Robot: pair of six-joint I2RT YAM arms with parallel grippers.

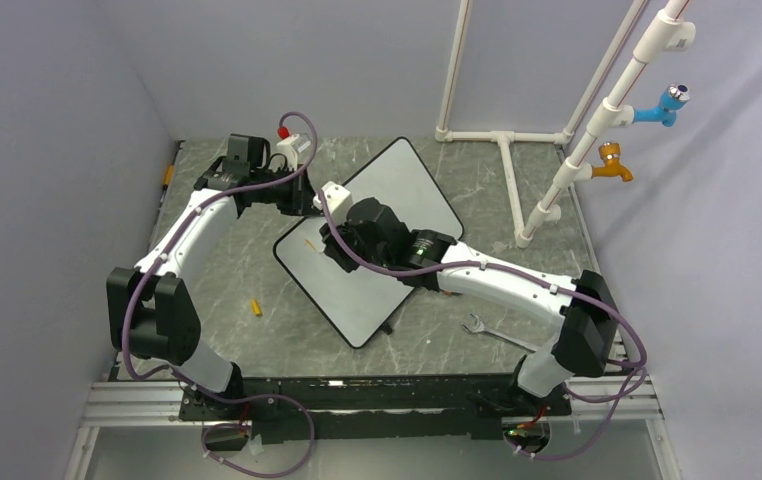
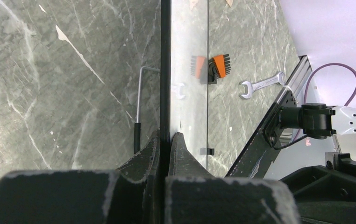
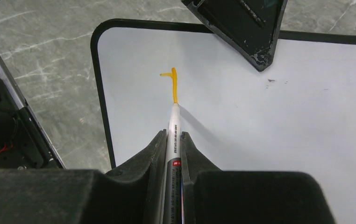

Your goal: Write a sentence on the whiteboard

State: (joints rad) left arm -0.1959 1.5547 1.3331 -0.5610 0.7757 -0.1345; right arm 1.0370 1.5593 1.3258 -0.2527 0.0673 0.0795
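The large white whiteboard, round-cornered and black-rimmed, is held up at a tilt over the grey marbled table. The left tool is clamping its edge. The right tool is gripping one white marker, its print too small to read, the tip touching one orange hooked stroke that is not yet readable as a letter.

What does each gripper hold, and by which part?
The right gripper is shut on the marker, on its barrel behind the tip; the left gripper clamps the whiteboard by its black rim.
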